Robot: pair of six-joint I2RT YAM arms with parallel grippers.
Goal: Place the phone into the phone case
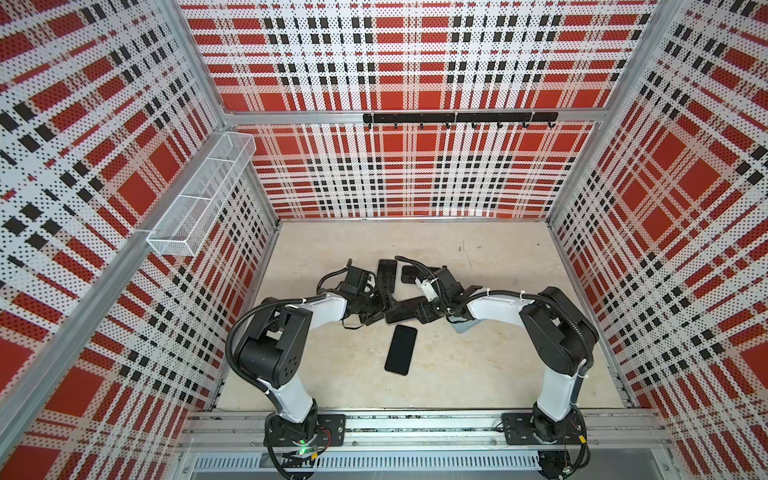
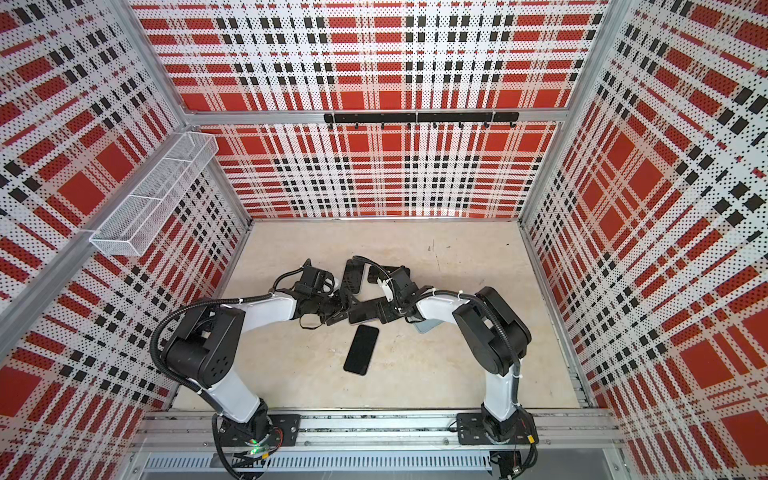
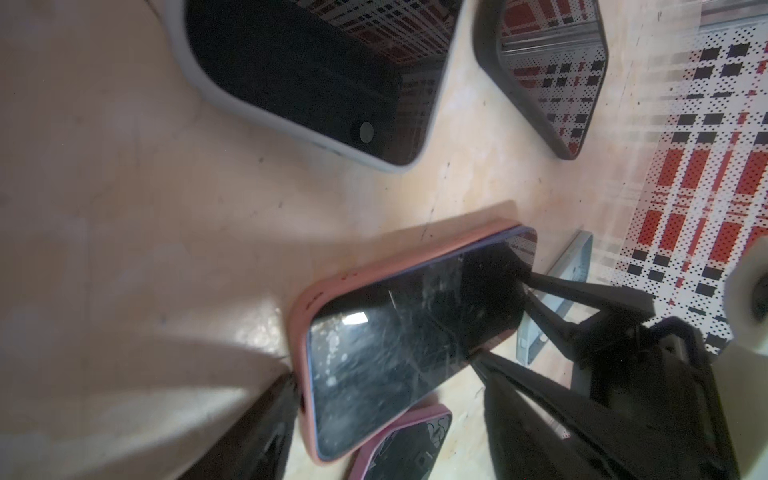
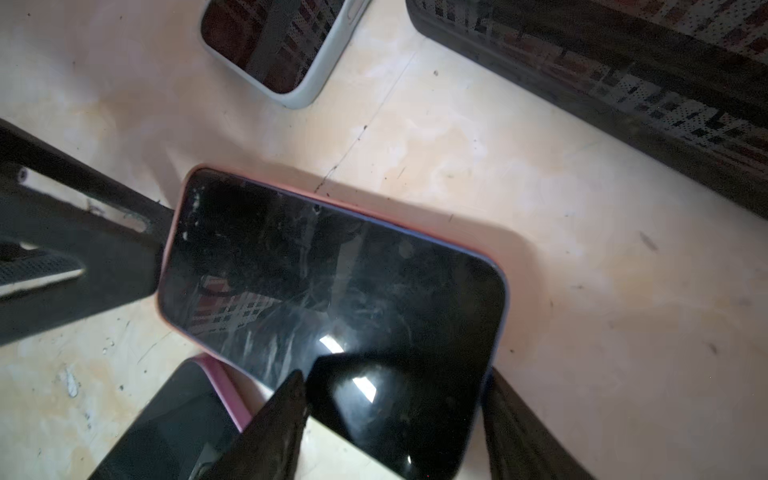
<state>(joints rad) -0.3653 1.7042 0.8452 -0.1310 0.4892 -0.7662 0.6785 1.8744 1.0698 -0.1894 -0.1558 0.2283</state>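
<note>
Nothing legible, no brand, label or number anywhere. The phone (image 4: 332, 299) screen is dark and smudged, the pink case (image 3: 300, 332) rim is bare, and the plaid wall (image 1: 415, 62) (image 2: 374, 62) at 12 o'clock in both top views is pattern only.

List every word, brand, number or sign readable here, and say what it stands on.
None readable. The phone in the pink case shows a dark, scratched screen; the grey-cased phone only reflections; the black phone lying apart is unmarked at this size.
</note>
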